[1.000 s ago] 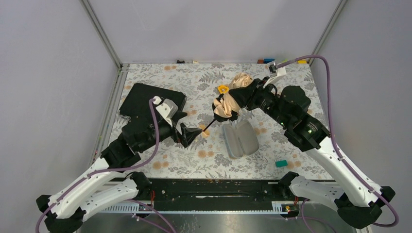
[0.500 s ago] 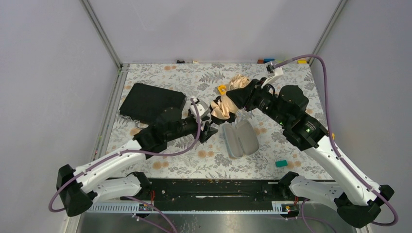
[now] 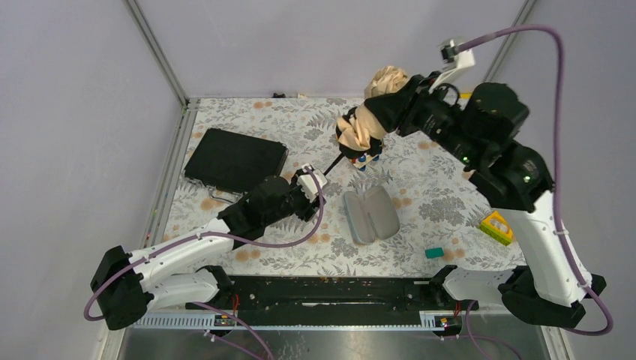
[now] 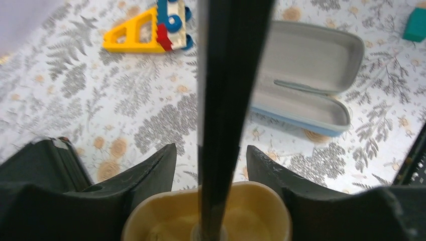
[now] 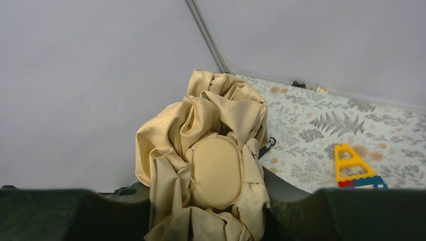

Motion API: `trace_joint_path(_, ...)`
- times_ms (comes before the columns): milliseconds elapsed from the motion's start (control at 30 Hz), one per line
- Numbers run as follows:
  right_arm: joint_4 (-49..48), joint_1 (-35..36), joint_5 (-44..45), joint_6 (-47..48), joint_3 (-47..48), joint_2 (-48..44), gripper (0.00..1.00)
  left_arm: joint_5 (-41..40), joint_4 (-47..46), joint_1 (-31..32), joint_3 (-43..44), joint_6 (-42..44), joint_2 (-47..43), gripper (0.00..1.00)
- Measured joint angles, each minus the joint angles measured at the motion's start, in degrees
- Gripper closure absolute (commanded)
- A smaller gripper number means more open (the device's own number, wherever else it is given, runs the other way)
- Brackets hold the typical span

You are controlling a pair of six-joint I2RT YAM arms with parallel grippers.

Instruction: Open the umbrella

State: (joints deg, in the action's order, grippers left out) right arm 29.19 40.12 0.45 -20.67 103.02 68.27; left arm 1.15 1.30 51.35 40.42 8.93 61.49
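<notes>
The umbrella [image 3: 358, 129] slants above the worktop [image 3: 300, 124] from centre toward 1 o'clock — a bar to any crossing there. Grey case [image 3: 370, 215] blocks 5 o'clock, black case [image 3: 235, 159] 10 o'clock; bare room lies at 3 o'clock, short of the yellow block [image 3: 496, 226].

In the upper right of the frame, the right gripper [image 3: 373, 114] clamps the bunched peach canopy of the umbrella [image 3: 358, 129], held high over the floral table [image 3: 427, 195]. The thin dark shaft [image 3: 334, 163] slants down-left to the left gripper [image 3: 312, 182] at centre. A black case [image 3: 236, 159] lies at upper left, and an open grey case [image 3: 370, 214] sits just right of centre.
</notes>
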Motion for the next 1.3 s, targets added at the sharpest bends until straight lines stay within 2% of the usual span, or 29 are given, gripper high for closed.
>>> trace_joint_path(133,8.24,0.02,1.01,2.32,14.27,3.37,1.0,-2.4,-3.63,0.17,-0.31,2.05,-0.37,0.62)
trace_joint_path(233,12.31,0.02,1.77,3.45,20.79,4.66,1.0,-3.98,-5.07,0.35,-0.31,3.37,-0.37,0.64)
trace_joint_path(600,19.8,0.42,3.67,4.22,31.04,6.91,1.0,-7.21,-14.95,-0.5,-3.08,8.52,-1.7,0.73)
trace_joint_path(900,21.73,0.61,6.05,4.96,32.46,6.71,1.0,-7.26,-20.2,-1.49,-3.45,10.12,0.61,0.73)
trace_joint_path(967,20.63,0.61,6.08,4.94,30.01,5.31,1.0,-7.28,-19.76,-1.6,-3.43,10.05,0.55,0.64)
trace_joint_path(1000,19.98,0.61,6.03,4.94,28.06,4.09,1.0,-7.21,-19.34,-1.62,-3.43,9.92,0.46,0.5)
trace_joint_path(1033,18.93,0.61,6.03,4.85,25.4,2.45,1.0,-7.06,-18.6,-1.62,-3.39,9.66,0.31,0.28)
trace_joint_path(1100,15.34,0.61,6.21,4.79,18.38,-1.86,1.0,-6.67,-15.5,-1.7,-3.17,8.33,-0.59,0.07)
trace_joint_path(1133,12.2,0.52,7.41,5.75,13.99,-4.74,1.0,-6.69,-12.41,-2.27,-3.19,7.69,-1.51,0.02)
trace_joint_path(1300,0.81,-0.13,13.14,7.93,-6.01,-19.39,1.0,-5.64,-2.58,-3.91,-3.19,4.7,-7.61,0.01)
